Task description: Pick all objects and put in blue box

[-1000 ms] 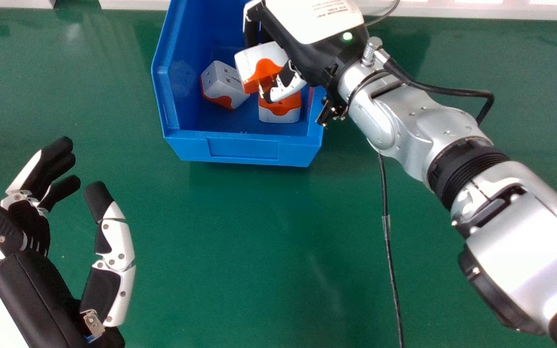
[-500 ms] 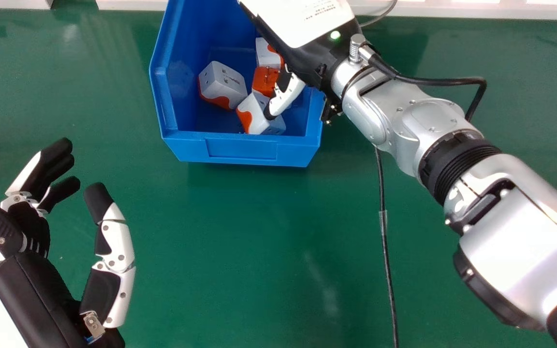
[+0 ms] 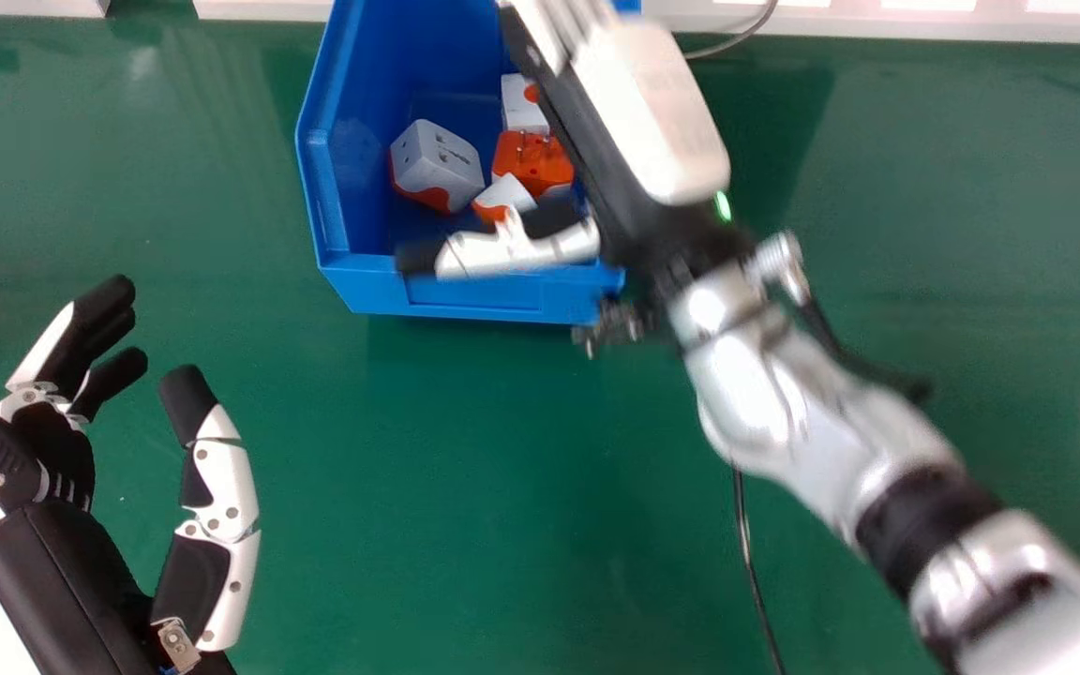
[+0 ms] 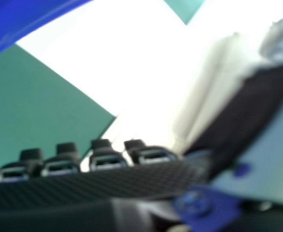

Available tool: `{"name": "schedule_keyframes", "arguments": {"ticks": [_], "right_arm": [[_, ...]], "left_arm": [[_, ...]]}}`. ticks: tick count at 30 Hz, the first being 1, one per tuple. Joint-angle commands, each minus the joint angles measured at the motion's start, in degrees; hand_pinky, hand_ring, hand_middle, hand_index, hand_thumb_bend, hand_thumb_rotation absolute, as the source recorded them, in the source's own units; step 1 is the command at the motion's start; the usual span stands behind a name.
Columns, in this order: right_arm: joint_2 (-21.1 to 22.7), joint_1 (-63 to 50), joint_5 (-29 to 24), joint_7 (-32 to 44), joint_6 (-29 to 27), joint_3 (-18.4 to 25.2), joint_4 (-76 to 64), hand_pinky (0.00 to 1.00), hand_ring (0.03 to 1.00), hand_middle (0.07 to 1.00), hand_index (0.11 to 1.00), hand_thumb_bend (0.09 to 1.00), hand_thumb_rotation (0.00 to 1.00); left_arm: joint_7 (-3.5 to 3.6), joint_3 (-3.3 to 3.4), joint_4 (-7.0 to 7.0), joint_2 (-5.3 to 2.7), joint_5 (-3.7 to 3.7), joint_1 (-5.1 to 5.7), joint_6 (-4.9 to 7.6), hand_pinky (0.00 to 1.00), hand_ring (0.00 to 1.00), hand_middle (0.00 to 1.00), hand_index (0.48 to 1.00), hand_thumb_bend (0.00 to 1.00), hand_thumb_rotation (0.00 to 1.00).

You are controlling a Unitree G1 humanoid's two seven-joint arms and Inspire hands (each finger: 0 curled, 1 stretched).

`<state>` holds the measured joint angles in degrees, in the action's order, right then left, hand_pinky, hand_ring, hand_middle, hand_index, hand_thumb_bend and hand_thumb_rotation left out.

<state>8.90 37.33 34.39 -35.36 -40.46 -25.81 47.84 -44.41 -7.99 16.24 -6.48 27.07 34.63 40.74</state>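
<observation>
Pointing its pins up the head view, long axis unclear, the orange plug lies near the spread right hand.

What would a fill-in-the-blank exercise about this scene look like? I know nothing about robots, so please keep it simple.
The box is coloured ____.
The white-and-orange blocks lie ____ the box.
The robot hand nearer the box is the robot's own ____ one.
The tabletop around the box is coloured ____.

Missing words, in order: blue; inside; right; green.
</observation>
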Motion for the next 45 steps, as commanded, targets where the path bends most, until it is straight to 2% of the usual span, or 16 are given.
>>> {"name": "schedule_keyframes", "arguments": {"ticks": [1, 3, 5, 7, 10, 13, 16, 18, 23, 27, 32, 35, 37, 39, 42, 45], "right_arm": [[-0.65, -6.37, -6.74, 4.68, -3.47, 2.45, -5.44, 0.91, 1.0, 1.0, 1.0, 0.907, 0.84], [-1.57, -12.99, -14.27, 11.45, -3.9, 3.75, -10.83, 0.9, 1.0, 1.0, 1.0, 0.878, 0.88], [-1.78, -18.11, -18.79, 16.36, -4.38, 4.37, -15.49, 0.9, 1.0, 1.0, 1.0, 0.859, 0.92], [-1.25, -22.17, -19.91, 19.25, -4.03, 5.08, -20.25, 0.92, 1.0, 1.0, 1.0, 0.86, 0.97], [-1.2, -26.7, -21.32, 22.77, -2.02, 6.59, -26.5, 0.91, 1.0, 1.0, 1.0, 0.863, 1.0], [-2.61, -31.11, -23.72, 24.97, -1.04, 7.73, -31.29, 0.92, 1.0, 1.0, 1.0, 0.859, 1.0], [-5.11, -34.92, -23.63, 25.15, 0.13, 7.98, -34.34, 0.9, 1.0, 1.0, 1.0, 0.858, 1.0], [-7.4, -37.95, -23.19, 24.69, 0.89, 7.49, -35.87, 0.9, 1.0, 1.0, 1.0, 0.84, 1.0], [-11.77, -44.02, -21.99, 24.46, 0.57, 5.57, -37.06, 0.88, 0.99, 1.0, 1.0, 0.773, 1.0], [-12.14, -43.35, -20.83, 24.43, -2.45, 6.35, -36.45, 0.92, 0.998, 1.0, 1.0, 0.8, 1.0], [-12.89, -43.99, -20.24, 24.41, -5.4, 6.37, -35.11, 0.95, 1.0, 1.0, 1.0, 0.797, 1.0], [-13.01, -44.66, -19.53, 24.42, -5.6, 6.35, -35.02, 0.94, 1.0, 1.0, 1.0, 0.786, 1.0], [-13.08, -44.92, -19.29, 24.28, -5.3, 6.51, -35.37, 0.94, 1.0, 1.0, 1.0, 0.797, 1.0], [-13.22, -45.11, -19.05, 24.0, -5.12, 6.73, -35.77, 0.94, 1.0, 1.0, 1.0, 0.79, 1.0], [-13.41, -45.16, -17.99, 23.3, -5.17, 7.2, -36.02, 0.93, 1.0, 1.0, 1.0, 0.778, 1.0], [-13.66, -45.12, -19.01, 23.82, -5.03, 7.12, -36.0, 0.96, 1.0, 1.0, 1.0, 0.782, 1.0]], "left_arm": [[0.03, -2.63, 1.51, -4.57, -0.15, 1.75, 1.46, 0.69, 0.74, 0.73, 0.734, 0.25, 0.0], [0.26, -2.56, 1.71, -4.49, -0.67, 2.07, 1.67, 0.69, 0.74, 0.73, 0.731, 0.24, 0.0], [0.55, -2.53, 2.2, -4.47, -0.81, 2.72, 1.47, 0.69, 0.73, 0.72, 0.729, 0.24, 0.0], [0.81, -2.36, 2.38, -4.2, -0.88, 3.24, 1.65, 0.68, 0.73, 0.72, 0.729, 0.25, 0.0], [0.75, -1.92, 2.06, -3.87, -0.68, 3.67, 2.18, 0.67, 0.73, 0.73, 0.731, 0.24, 0.0], [1.06, -2.3, 1.81, -3.94, -1.56, 3.78, 2.33, 0.68, 0.74, 0.73, 0.732, 0.24, 0.0], [1.21, -2.61, 2.31, -4.45, -1.62, 4.51, 1.49, 0.68, 0.73, 0.73, 0.73, 0.26, 0.0], [1.23, -2.45, 2.67, -4.55, -1.49, 4.68, 1.2, 0.67, 0.73, 0.73, 0.728, 0.26, 0.0], [1.75, -1.79, 2.45, -3.79, -1.48, 4.12, 1.41, 0.67, 0.73, 0.72, 0.732, 0.25, 0.0], [1.88, -1.73, 1.91, -3.87, -1.44, 3.76, 1.65, 0.67, 0.73, 0.73, 0.734, 0.25, 0.0], [1.38, -2.06, 2.43, -4.74, -1.5, 3.87, 1.11, 0.67, 0.72, 0.72, 0.721, 0.27, 0.0], [1.61, -1.99, 2.63, -4.4, -1.51, 4.01, 1.16, 0.66, 0.72, 0.72, 0.723, 0.26, 0.0], [2.17, -2.08, 2.58, -3.89, -2.14, 3.97, 1.4, 0.67, 0.73, 0.72, 0.729, 0.25, 0.0], [2.38, -2.16, 2.58, -3.96, -2.42, 3.93, 1.46, 0.67, 0.73, 0.72, 0.731, 0.25, 0.0], [2.27, -1.92, 2.62, -4.37, -2.09, 3.89, 1.13, 0.68, 0.73, 0.72, 0.728, 0.26, 0.0], [2.39, -1.78, 2.8, -4.3, -2.09, 3.75, 0.96, 0.67, 0.72, 0.72, 0.726, 0.26, 0.0]]}}
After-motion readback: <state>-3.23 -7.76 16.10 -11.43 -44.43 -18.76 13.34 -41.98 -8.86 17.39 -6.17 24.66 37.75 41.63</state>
